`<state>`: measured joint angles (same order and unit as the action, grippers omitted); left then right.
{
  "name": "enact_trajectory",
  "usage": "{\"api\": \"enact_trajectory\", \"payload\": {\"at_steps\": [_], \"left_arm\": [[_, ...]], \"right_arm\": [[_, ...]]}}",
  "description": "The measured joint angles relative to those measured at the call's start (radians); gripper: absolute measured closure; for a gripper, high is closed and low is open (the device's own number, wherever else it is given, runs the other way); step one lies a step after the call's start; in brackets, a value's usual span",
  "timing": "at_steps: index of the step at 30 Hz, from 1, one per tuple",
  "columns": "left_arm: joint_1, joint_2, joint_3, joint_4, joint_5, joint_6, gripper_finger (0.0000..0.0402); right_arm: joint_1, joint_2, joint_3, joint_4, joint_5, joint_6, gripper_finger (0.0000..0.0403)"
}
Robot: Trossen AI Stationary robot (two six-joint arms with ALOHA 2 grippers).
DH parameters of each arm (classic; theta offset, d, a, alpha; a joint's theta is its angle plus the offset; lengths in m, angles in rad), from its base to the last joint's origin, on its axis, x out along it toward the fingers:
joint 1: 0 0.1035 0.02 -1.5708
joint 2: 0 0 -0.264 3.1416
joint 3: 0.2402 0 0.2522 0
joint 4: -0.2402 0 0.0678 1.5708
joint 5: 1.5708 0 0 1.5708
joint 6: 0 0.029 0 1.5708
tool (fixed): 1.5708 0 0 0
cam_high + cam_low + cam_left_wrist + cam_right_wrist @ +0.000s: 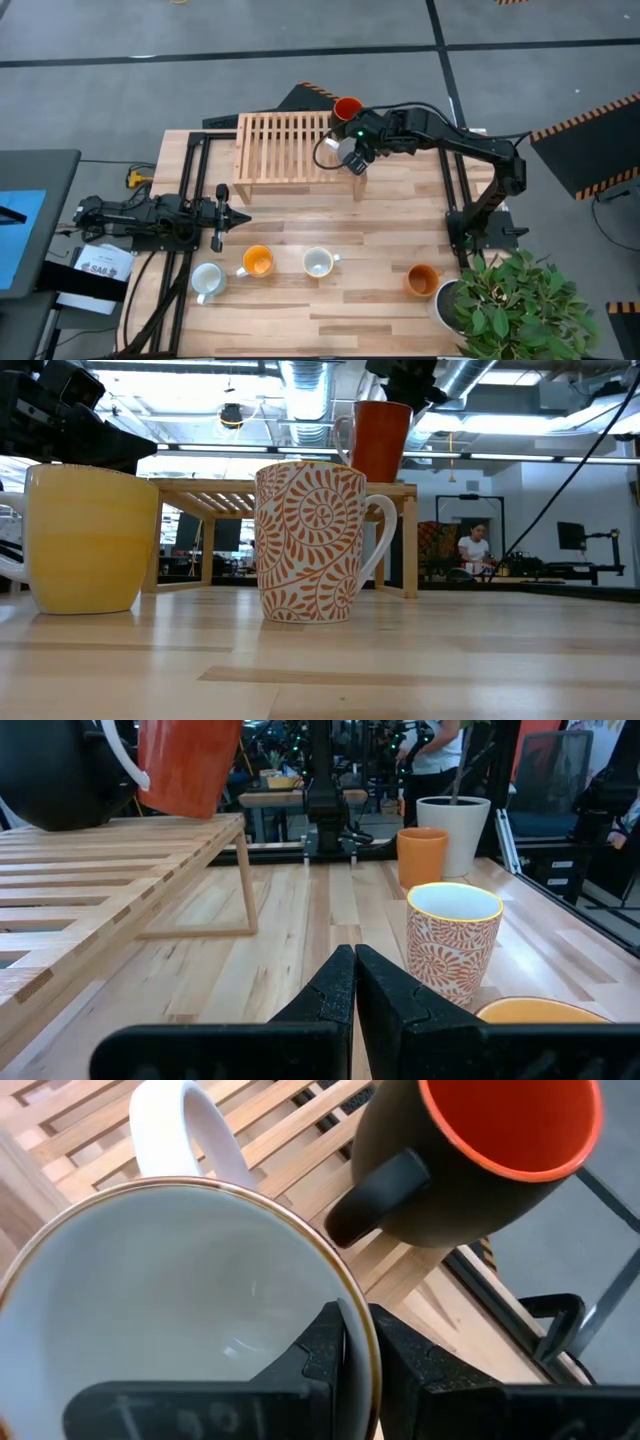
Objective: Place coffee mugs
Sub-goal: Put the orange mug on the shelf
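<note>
1. Fingers of the right gripper (pixel 356 1342) pinch the rim of a red mug with a white inside (pixel 170 1310), one finger inside and one outside.
2. The red mug (pixel 352 157) hangs over the near right corner of the wooden rack (pixel 285 147), next to a dark mug with an orange inside (pixel 478 1160) that sits on the rack.
3. The left gripper (pixel 354 988) is squeezed shut and holds nothing. It is held still above the left side of the table (pixel 330 215).
4. Four more mugs stand in a row near the front edge: a white one (pixel 207 280), an orange one (pixel 257 262), a patterned one (pixel 318 263) and another orange one (pixel 421 279).
5. The right arm reaches from the right side across to the rack, bent at the elbow.
6. The plant (pixel 520 300) hides most of a white pot (pixel 453 820) beside it.
</note>
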<state>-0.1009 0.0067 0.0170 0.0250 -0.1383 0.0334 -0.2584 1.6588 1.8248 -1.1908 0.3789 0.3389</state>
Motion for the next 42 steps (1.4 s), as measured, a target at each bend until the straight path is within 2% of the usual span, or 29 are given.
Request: {"api": "enact_trajectory", "payload": {"at_steps": [19,26,42], "left_arm": [[0.0,0.0,0.0,0.0,0.0,0.0,0.0401],[0.0,0.0,0.0,0.0,0.0,0.0,0.0401],[0.0,0.0,0.0,0.0,0.0,0.0,0.0401]], "right_arm": [[0.0,0.0,0.0,0.024,-0.018,0.001,0.0337],[0.0,0.0,0.0,0.023,-0.065,0.003,0.0337],[-0.001,0.0,0.0,0.024,-0.065,0.012,0.0337]]}}
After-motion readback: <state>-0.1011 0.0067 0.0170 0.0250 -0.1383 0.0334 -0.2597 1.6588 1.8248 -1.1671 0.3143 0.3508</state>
